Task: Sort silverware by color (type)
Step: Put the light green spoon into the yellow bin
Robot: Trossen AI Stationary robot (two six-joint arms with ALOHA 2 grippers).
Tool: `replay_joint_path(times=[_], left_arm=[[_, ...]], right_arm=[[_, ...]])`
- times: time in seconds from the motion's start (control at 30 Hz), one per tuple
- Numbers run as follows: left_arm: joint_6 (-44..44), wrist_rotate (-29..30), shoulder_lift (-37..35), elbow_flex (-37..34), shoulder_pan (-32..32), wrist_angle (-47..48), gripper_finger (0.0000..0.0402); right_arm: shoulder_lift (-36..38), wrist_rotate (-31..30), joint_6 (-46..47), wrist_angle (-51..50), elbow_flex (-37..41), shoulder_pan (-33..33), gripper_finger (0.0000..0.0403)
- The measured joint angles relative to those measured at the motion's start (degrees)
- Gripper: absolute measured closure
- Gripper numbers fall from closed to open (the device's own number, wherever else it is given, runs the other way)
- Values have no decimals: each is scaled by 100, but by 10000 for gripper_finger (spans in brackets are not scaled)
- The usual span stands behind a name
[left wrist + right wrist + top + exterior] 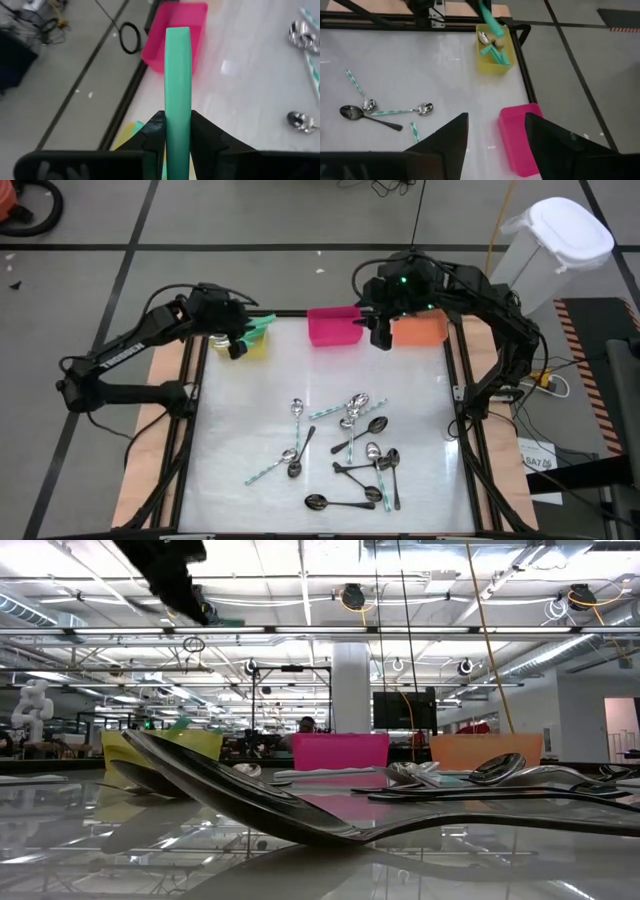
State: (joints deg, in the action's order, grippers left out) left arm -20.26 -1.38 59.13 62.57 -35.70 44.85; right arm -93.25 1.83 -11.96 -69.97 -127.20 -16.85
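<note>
My left gripper [237,343] hangs over the yellow bin [250,346] at the table's far left and is shut on a teal-handled spoon [263,326]. In the right wrist view the yellow bin [494,51] has several teal-handled spoons in it. My right gripper [381,335] is open and hovers between the pink bin [334,326] and the orange bin [420,330], touching nothing. The other spoons [352,448], teal-striped, silver and dark, lie scattered flat on the table's near middle. My left gripper [177,137] pinches the spoon's flat teal handle [178,107] between its two fingers. The handle's free end [178,37] sticks out past the fingertips. The spoon is lifted above the yellow bin; its bowl end is hidden behind the gripper.
The three bins stand in a row along the far edge: yellow [160,746], pink [340,752], orange [486,750]. A black frame rail [190,410] runs round the white table top. Between the bins and the spoon pile the table is bare. A white lidded container [555,240] stands off the table's far right.
</note>
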Motion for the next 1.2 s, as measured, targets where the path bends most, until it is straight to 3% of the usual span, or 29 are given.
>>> replay_joint_path(times=[0.23,0.43,0.73,0.97,1.2], left_arm=[[-879,-1229,77,-670,-986,-575,335],[-1408,-1695,254,-1107,-1714,-554,335],[-2247,-1848,898,-1399,-2249,-670,335],[-2155,-1872,1549,-1399,-2502,-891,335],[-2250,-1872,1676,-1399,-2617,-1173,335]], right_arm=[[-2,-8,90,4,0,-77,211],[-2,-22,929,91,0,-119,211],[-4,-24,1614,481,0,-108,211],[-4,-22,2115,548,0,-82,211],[-6,-24,2329,485,0,67,211]])
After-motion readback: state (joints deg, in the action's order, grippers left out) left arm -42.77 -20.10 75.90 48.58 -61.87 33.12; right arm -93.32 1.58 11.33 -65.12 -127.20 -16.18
